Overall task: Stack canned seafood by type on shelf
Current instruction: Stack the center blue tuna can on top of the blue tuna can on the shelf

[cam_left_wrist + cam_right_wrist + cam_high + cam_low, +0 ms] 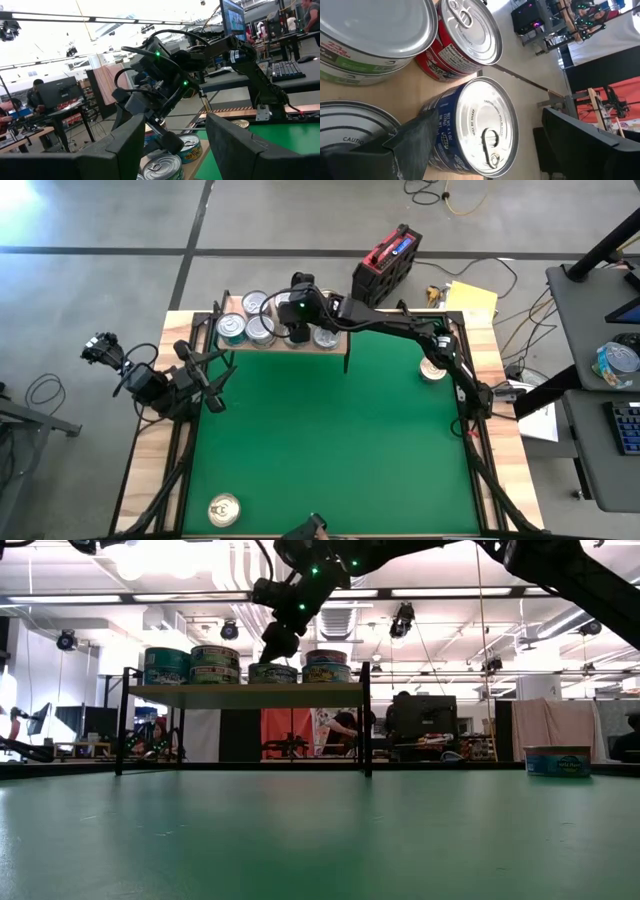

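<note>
Red-and-black case [387,262] and yellow sheet [470,301] beyond the green mat [330,440]; keyboard [626,427] at right.

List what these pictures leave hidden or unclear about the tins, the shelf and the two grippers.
- High view: the right gripper and its arm cover part of the shelf, so the tins there cannot be counted.
- Low view: tin labels on the shelf are too small to read.
- Right wrist view: the blue tin is partly behind a dark finger; neighbouring tins are cut by the edges.
- Left wrist view: the left gripper shows only its fingers' inner sides.
</note>
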Robot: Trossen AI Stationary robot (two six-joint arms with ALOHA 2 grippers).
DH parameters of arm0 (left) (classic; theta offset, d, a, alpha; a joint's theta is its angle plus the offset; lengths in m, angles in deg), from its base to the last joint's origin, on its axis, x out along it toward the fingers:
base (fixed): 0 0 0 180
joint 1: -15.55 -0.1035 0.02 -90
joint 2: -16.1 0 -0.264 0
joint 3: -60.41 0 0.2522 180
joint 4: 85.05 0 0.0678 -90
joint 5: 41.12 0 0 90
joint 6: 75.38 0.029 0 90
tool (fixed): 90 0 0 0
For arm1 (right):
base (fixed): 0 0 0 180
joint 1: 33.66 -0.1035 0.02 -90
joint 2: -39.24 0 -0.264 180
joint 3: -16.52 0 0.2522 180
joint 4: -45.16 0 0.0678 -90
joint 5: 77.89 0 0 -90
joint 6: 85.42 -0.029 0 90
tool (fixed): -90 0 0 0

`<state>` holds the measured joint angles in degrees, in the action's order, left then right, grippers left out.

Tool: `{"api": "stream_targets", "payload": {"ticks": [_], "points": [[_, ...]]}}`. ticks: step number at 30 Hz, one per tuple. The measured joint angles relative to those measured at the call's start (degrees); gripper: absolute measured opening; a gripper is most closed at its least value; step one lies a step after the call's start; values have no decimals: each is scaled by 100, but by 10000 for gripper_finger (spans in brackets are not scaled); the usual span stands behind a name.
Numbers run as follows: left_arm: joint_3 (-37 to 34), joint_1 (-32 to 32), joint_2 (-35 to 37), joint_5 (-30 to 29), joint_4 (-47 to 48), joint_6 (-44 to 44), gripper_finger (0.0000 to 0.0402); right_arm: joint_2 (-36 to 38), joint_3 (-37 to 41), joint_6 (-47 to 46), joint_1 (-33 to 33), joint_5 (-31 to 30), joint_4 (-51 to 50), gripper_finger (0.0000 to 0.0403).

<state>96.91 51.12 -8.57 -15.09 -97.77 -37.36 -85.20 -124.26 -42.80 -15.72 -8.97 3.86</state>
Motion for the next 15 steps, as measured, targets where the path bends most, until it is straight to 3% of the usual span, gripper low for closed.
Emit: {"api": "stream_targets", "payload": {"ticks": [11, 15], "points": [[0, 0, -1, 0, 0, -64, 194, 466, 2, -170, -392, -294, -245, 342], [0, 0, -19, 15, 194, -468, 194, 877, 24, -749, -576, -56, -1047, 337]]}}
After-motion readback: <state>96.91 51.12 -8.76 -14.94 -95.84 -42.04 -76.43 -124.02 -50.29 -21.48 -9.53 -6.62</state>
